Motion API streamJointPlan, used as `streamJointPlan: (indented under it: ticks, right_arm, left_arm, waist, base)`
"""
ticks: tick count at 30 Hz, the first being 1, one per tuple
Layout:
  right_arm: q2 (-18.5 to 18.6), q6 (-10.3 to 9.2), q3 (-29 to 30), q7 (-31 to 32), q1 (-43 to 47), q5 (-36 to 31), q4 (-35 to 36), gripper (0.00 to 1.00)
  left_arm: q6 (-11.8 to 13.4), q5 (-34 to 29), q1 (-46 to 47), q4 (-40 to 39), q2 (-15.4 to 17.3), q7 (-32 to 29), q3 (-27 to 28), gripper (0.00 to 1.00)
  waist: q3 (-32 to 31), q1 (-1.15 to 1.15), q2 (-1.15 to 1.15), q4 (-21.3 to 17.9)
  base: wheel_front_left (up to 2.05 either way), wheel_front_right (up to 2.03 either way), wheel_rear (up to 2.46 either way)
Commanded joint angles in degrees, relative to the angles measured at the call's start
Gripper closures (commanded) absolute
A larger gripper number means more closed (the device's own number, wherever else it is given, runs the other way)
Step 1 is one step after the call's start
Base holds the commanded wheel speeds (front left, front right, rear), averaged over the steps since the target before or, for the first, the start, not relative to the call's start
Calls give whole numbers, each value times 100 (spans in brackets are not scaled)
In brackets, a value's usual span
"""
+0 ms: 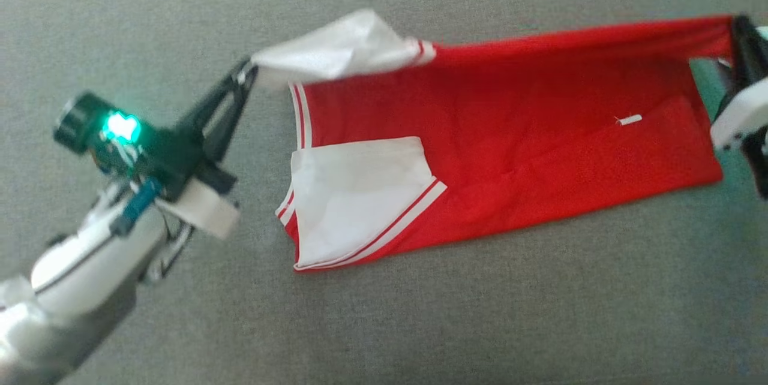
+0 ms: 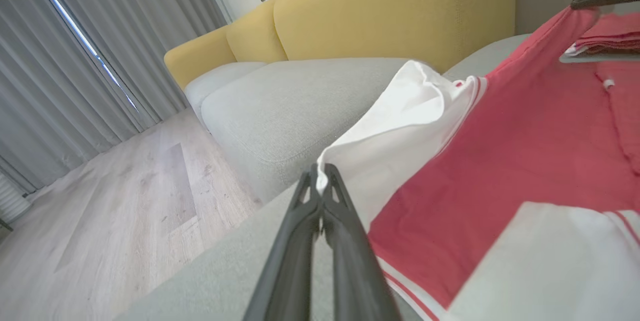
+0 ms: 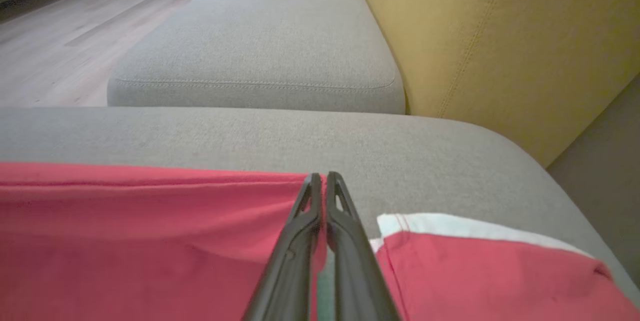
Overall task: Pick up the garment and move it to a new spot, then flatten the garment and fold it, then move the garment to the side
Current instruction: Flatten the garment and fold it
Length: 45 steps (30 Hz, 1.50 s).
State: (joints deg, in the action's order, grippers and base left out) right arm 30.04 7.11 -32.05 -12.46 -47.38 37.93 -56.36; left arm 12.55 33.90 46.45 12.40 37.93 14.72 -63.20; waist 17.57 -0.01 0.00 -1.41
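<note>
The garment [image 1: 498, 133] is a red shirt with white sleeves and red-and-white stripes where the sleeves meet the body, spread sideways on a grey cushion [image 1: 384, 325]. My left gripper [image 1: 247, 73] is shut on the tip of the far white sleeve [image 2: 395, 126], lifting it off the cushion. My right gripper [image 1: 737, 28] is shut on the far corner of the red hem [image 3: 280, 186], which stretches taut toward the sleeve. In the left wrist view my left gripper [image 2: 320, 173] pinches white cloth. In the right wrist view my right gripper [image 3: 322, 178] pinches red cloth. The near white sleeve [image 1: 354, 199] lies flat.
The grey cushion extends on all sides of the shirt. A yellow sofa back [image 3: 500, 46] rises behind it, and a second grey cushion [image 3: 260, 41] lies beyond. Wooden floor [image 2: 110, 211] and grey curtains [image 2: 75, 51] are to one side.
</note>
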Motion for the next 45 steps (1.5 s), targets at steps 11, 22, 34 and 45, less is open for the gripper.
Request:
streamJointPlan:
  ticks: [11,22,34,45]
  right_arm:
    - [287,37,217,-37,1214,179,536,100]
    - [9,37,943,-47,1826,-71,617,0]
    - [-757,37,2451,-224,3273,-393,1410,0]
    - [-1329,37,3799,398,3750,-1165,2140,0]
  left_arm:
    - [308,245,-963,-662,267,28,40,100]
    - [265,425,-1537,-198,-283,28,66,0]
    - [1149,-379,-3030,-692,-1257,28,1634,0]
    - [1391,-1573,-4290,-1426,-2242,28,2611,0]
  waist:
    - [-184,1,0,82]
    - [-311,1,0,79]
    - [-1005,1,0,-62]
    - [-1189,1,0,380]
  base:
    - [0,0,0]
    - [0,0,0]
    - [0,0,0]
    - [0,0,0]
